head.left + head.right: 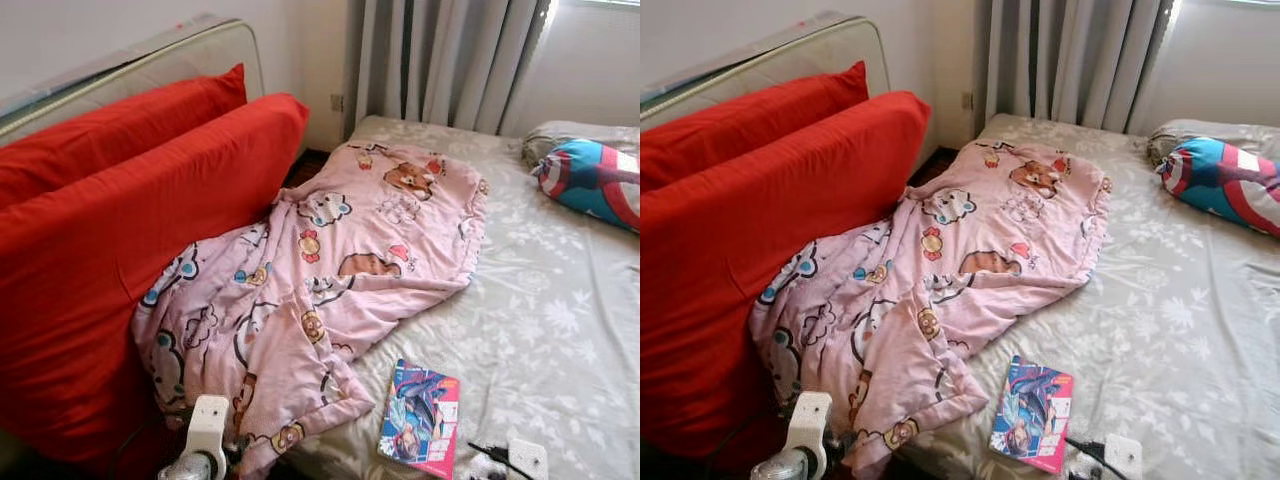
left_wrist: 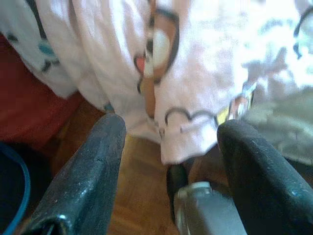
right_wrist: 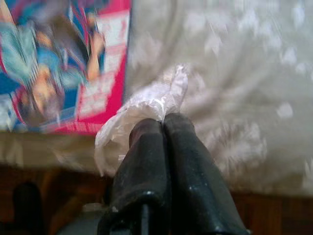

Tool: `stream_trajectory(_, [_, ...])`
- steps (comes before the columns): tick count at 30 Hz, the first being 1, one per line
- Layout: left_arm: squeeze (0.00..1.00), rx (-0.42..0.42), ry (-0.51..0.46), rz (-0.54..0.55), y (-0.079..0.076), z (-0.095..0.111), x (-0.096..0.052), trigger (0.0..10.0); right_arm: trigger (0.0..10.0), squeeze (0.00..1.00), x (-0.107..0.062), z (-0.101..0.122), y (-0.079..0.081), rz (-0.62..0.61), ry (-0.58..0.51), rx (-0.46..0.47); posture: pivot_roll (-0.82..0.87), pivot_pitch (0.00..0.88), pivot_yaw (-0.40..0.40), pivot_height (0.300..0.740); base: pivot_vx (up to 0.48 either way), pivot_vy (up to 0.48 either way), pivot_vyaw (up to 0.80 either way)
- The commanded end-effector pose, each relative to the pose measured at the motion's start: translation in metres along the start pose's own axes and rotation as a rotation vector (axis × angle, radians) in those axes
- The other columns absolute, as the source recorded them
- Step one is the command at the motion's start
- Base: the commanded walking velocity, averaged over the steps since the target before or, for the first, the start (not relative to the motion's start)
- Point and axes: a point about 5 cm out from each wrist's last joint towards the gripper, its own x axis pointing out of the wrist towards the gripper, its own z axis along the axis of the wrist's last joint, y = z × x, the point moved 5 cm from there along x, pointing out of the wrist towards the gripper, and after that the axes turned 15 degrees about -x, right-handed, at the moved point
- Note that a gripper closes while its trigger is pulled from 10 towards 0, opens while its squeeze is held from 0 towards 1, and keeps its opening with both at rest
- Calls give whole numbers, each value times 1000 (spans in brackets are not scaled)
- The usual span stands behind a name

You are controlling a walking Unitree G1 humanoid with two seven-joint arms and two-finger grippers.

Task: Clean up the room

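You've got grey pleated curtains [image 1: 440,60] backlit against a white wall [image 1: 300,40]; padded grey headboard [image 1: 150,55]; brown wooden floor [image 2: 132,196].

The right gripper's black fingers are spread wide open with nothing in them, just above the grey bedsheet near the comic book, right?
Not quite. The right wrist view shows the right gripper shut on a crumpled clear plastic wrapper, over the grey bedsheet near the comic book.

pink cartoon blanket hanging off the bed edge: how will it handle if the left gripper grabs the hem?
Probably floppy: the pink blanket lies in folds and drapes over the bed edge. Likely light, but it may drag against the red cushion it touches. The open left gripper sits just below the hem, so it would likely take only a fold, with the rest trailing.
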Motion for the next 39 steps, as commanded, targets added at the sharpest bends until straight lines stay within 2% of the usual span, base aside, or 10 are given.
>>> stream_trajectory(1, [0, -8, 4, 4, -1, 3, 1, 10000, 10000, 0, 3, 16, 2, 2, -36, 13, 11, 0, 21, 740, 0, 0, 0])
stream_trajectory(5, [0, -5, 16, -9, -5, -4, 0, 10000, 10000, 0, 3, 17, 4, 10, -39, 19, 23, 0, 10, 740, 0, 0, 0])
stream_trajectory(10, [0, -30, 34, 6, -2, -18, -3, 10000, 10000, 0, 1, 2, 2, 9, -5, 5, 29, 0, -2, 740, 0, 0, 0])
stream_trajectory(16, [0, -33, 78, 7, 0, -39, -8, 10000, 10000, 0, -5, -17, -9, -16, 30, 21, 4, 0, 4, 740, 0, 0, 0])
stream_trajectory(20, [0, -57, 49, 14, 0, -31, -6, 10000, 10000, 0, -6, -22, -12, -27, 48, 38, 52, 0, -21, 740, 0, 0, 0])
stream_trajectory(23, [0, -66, 31, 14, 0, -24, -5, 10000, 10000, 0, -3, -15, -3, 11, 36, 17, 50, 0, -31, 740, 0, 0, 0])
stream_trajectory(27, [0, -38, 43, 7, 2, -26, -6, 10000, 10000, 0, -2, -9, 3, 26, 21, 12, 11, 0, -5, 740, 0, 0, 0])
stream_trajectory(31, [0, -39, 52, 23, 10, -28, -7, 10000, 10000, 0, -4, -17, 5, 17, 44, 41, 16, 0, 5, 740, 0, 0, 0])
stream_trajectory(34, [0, -48, 53, 43, 15, -27, -8, 10000, 10000, 0, -5, -23, 11, 34, 65, 17, 23, 0, 7, 740, 0, 0, 0])
stream_trajectory(39, [0, -45, 43, 51, 18, -24, -8, 10000, 10000, 0, -3, -13, 10, 27, 32, 35, 22, 0, 22, 740, 0, 0, 480])
